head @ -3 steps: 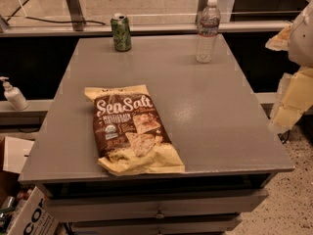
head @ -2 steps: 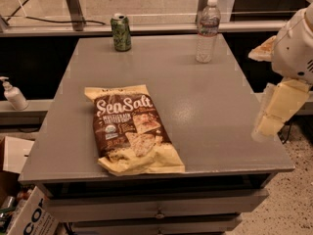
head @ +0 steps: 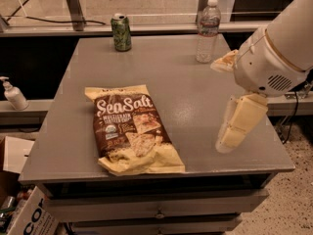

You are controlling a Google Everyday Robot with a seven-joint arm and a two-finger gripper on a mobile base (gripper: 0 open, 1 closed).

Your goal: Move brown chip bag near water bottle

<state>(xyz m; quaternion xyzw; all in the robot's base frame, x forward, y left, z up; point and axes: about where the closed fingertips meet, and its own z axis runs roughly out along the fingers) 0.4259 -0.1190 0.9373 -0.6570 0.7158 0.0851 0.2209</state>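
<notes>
Your hand (head: 220, 104) hangs over the tabletop (head: 186, 97) by its right edge, spread wide w/ nothing in it. The chip bag (head: 132, 129) lies flat well left of the hand, untouched. The water bottle (head: 208, 31) stands upright beyond the hand at the far edge, w/ a green can (head: 121, 32) further left.

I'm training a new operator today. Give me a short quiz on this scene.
1. True or false: the brown chip bag touches the water bottle.
2. What stands at the table's far left corner? A) green can B) mug C) book
3. Fill in: the claw hangs over the table's ___ side, as pictured.
Key: 1 false, they lie well apart; 2 A; 3 right.
</notes>
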